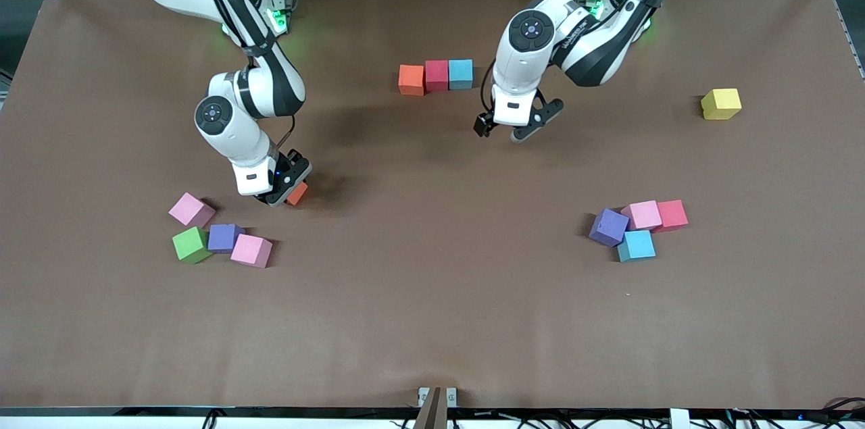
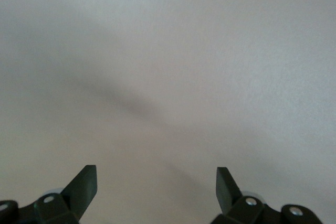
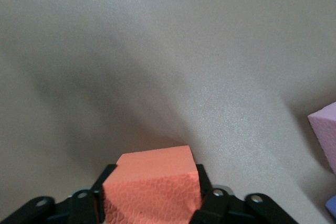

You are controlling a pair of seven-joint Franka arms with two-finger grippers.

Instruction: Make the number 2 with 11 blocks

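My right gripper (image 1: 287, 187) (image 3: 153, 184) is closing on an orange block (image 1: 297, 194) (image 3: 152, 182), down at the table surface beside the cluster at the right arm's end. That cluster holds two pink blocks (image 1: 191, 210) (image 1: 251, 250), a green block (image 1: 191, 244) and a purple block (image 1: 224, 238). A row of orange (image 1: 411, 80), red (image 1: 436, 75) and light blue (image 1: 461, 73) blocks lies near the bases. My left gripper (image 1: 513, 128) (image 2: 156, 179) hangs open and empty beside that row.
Toward the left arm's end sit a purple cube (image 1: 608, 227), a pink cube (image 1: 642, 215), a red cube (image 1: 672, 215) and a light blue cube (image 1: 636, 246). A yellow cube (image 1: 720, 104) lies alone farther toward that end. The brown table (image 1: 432, 321) stretches bare near the camera.
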